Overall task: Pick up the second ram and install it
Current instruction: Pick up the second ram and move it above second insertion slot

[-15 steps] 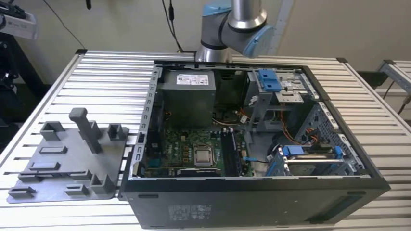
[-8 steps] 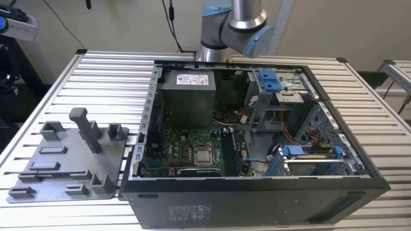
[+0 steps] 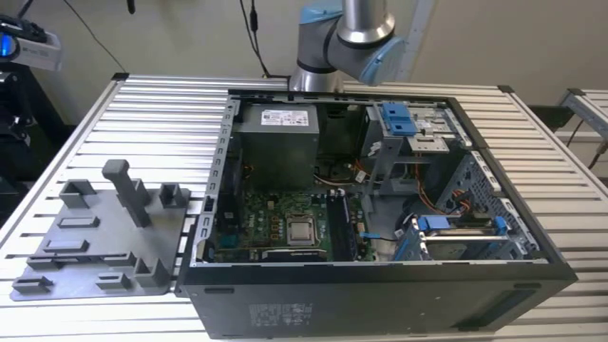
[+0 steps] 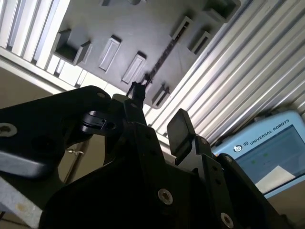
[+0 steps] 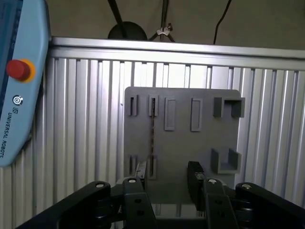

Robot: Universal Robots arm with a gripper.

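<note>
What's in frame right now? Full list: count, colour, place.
table: 1, silver, slatted, under everything
computer case: 1, black, open, mid-table
power supply: 1, grey, far end of the case
motherboard: 1, green, case floor
drive brackets: 2, blue, in the case toward the exterior view's right
fixture plate: 1, grey, on the exterior view's left of the case
second ram: 1, dark, on edge in the fixture plate's slots
teach pendant: 1, pale blue with red button, by the table's edge
arm: 1, silver and blue, behind the case
pincer: 1, black, open, empty, above the fixture plate
</note>
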